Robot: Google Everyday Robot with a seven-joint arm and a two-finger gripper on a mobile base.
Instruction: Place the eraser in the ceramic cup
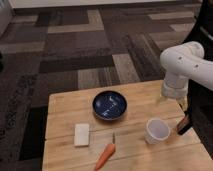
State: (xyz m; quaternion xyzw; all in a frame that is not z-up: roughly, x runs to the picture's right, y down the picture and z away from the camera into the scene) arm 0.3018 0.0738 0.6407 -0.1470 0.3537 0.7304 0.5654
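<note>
Eraser (184, 123) stands tilted at the frame's right edge, on the table's (65, 106) right rim, just right of the cup (157, 131) and apart from it. Not in the cup yet. Gripper (181, 103) hangs under the white arm (181, 65) at right of frame, high above the eraser. It is part open, and no grip on the eraser shows.

Step in hand looks like reach and grasp. To do it well: descend straight, pinch across the narrow sides, lift above the cup rim, shift a little left in frame, centre over the opening, lower end-first, release low.

Risks: the eraser sits at the table edge, so a nudge may knock it off. The cup is close, so a low sweep may tip it.

Bowl (109, 106) sits mid-frame, the white block (81, 134) lower left, the carrot (105, 156) bottom centre. All are well left of the cup, and nothing lies between eraser and cup.
</note>
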